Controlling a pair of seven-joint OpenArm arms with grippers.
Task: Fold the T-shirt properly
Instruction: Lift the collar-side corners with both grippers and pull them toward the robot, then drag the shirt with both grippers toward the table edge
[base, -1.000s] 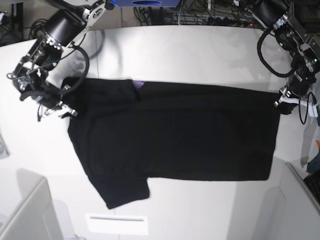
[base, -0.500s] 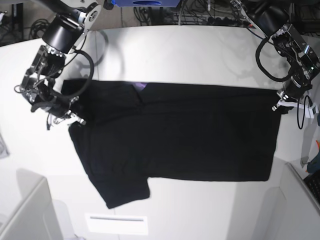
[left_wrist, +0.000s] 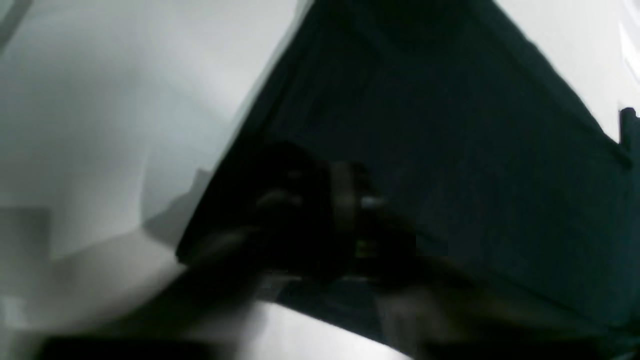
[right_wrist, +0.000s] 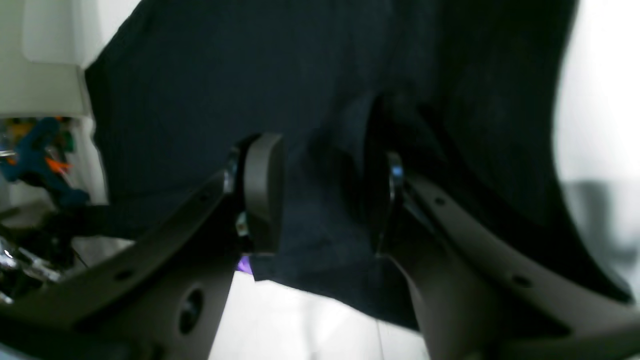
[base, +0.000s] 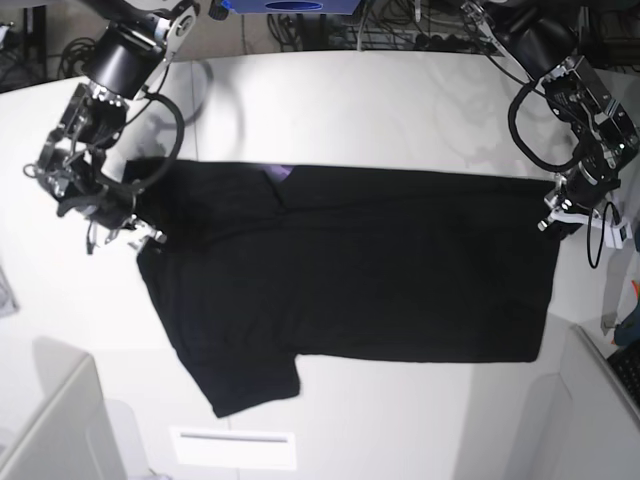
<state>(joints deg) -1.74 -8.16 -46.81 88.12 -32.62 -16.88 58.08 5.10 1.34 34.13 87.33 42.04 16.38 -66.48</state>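
The black T-shirt (base: 350, 270) lies flat across the white table (base: 380, 100), collar end on the left, hem on the right. A bit of purple shows at the shirt's back edge. My right gripper (base: 140, 235) is at the shirt's left shoulder edge. In the right wrist view its fingers (right_wrist: 260, 190) stand apart with black cloth (right_wrist: 225, 75) between them. My left gripper (base: 552, 215) is at the hem's upper right corner. In the left wrist view it is a dark blur (left_wrist: 325, 225) over the cloth (left_wrist: 450, 150), so whether it is open or shut does not show.
Cables (base: 400, 30) run along the table's back edge. A white label (base: 235, 447) lies at the front edge. A grey box (base: 50, 430) stands at the front left. Clutter (base: 625, 330) sits past the right edge.
My right gripper has moved right and down onto the shirt's left shoulder edge. My left gripper has shifted slightly left at the hem corner. The shirt has barely moved.
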